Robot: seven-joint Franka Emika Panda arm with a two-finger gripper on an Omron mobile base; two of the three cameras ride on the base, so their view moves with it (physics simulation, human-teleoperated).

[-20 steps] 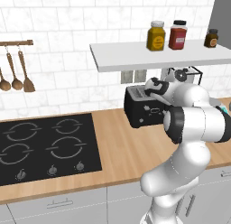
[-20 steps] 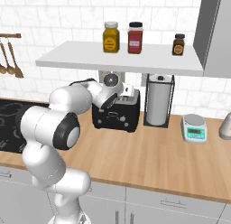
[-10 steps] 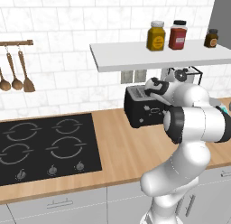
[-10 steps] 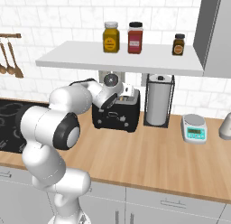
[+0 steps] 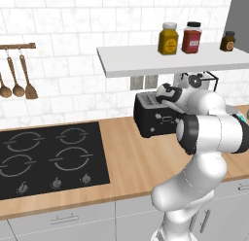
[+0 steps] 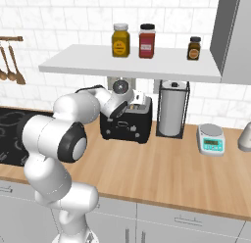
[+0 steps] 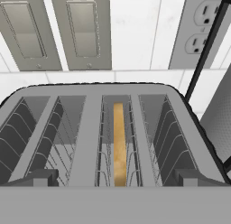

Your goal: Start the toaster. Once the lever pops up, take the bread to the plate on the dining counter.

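**Pincer over toaster, bread on edge in one slot**

The toaster (image 6: pixel 126 122) sits on the wood tabletop (image 6: pixel 186 173) against the tiled wall, just beside the paper towel holder (image 6: pixel 171 109) and under the white shelf (image 6: pixel 132 65). The pincer (image 7: pixel 115 184) hangs right above the toaster top, looking down into the slots; in the base views the hand is at the toaster's upper edge (image 5: pixel 168 95). Fingertips (image 7: pixel 38 177) sit wide apart at either end of the toaster top, so the pincer is spread open and grips nothing.

The bread (image 7: pixel 119 144) stands on edge inside the slot on the right side of the hand view, sunk between the wire guides. Only its thin top edge shows; that edge, the long axis seen here, runs along the slot, from the hand toward the wall with the outlets (image 7: pixel 200 31). Flat faces point sideways at the slot walls.

Risks, as I judge them:
- Lever not visible in the hand view; a push that misses it would shove the toaster body toward the wall instead of starting it.
- Grabbing the slice while sunk: fingertips would hit the wire guides or slot rim.
- Pinching along the edge instead of across the faces would slip off.
- The shelf is close overhead, so a steep lift may bump it.
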